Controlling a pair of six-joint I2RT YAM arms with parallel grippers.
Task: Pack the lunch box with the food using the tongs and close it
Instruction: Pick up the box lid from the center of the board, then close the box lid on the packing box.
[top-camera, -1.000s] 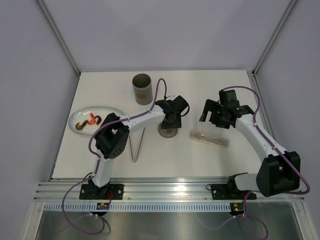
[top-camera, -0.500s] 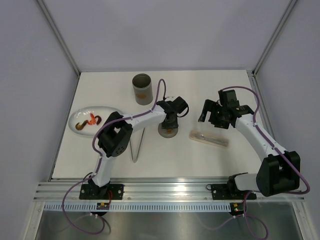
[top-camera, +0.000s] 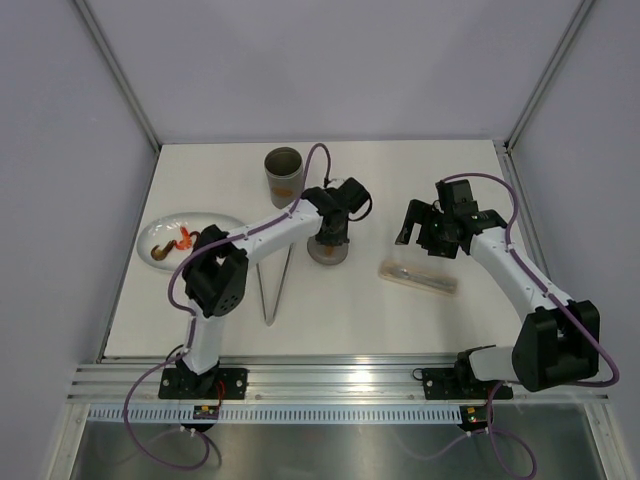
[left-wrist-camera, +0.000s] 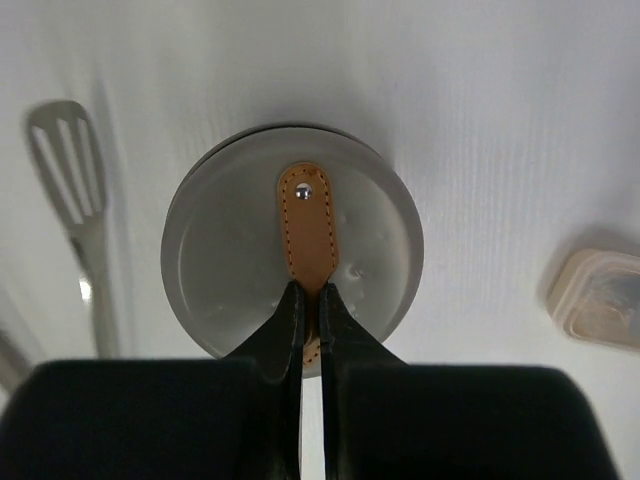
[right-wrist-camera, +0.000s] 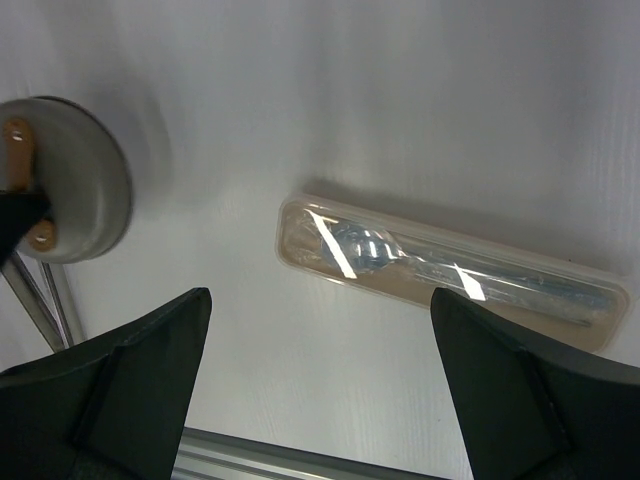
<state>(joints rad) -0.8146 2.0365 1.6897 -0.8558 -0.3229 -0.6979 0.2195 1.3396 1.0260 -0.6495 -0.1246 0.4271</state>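
Observation:
The lunch box (top-camera: 284, 177), a tall grey canister, stands uncovered at the back of the table. Its round grey lid (left-wrist-camera: 240, 250) (top-camera: 328, 252) is to the right of it, in front. My left gripper (left-wrist-camera: 309, 300) (top-camera: 334, 222) is shut on the lid's tan strap handle (left-wrist-camera: 307, 225). The silver tongs (top-camera: 274, 285) lie on the table left of the lid, and one slotted tip (left-wrist-camera: 66, 165) shows in the left wrist view. The food (top-camera: 176, 243), orange and red pieces, lies on a white plate (top-camera: 215, 222) at the left. My right gripper (right-wrist-camera: 320, 340) (top-camera: 424, 234) hangs open above the table.
A flat tan packet (right-wrist-camera: 450, 270) (top-camera: 418, 278) in clear wrapping lies under and in front of my right gripper. The lid's edge (right-wrist-camera: 75, 185) shows at the left of the right wrist view. A metal rail (top-camera: 340, 375) runs along the table's near edge.
My left gripper has closed on the lid's strap and moved slightly back and left, the lid with it. The right arm has barely moved.

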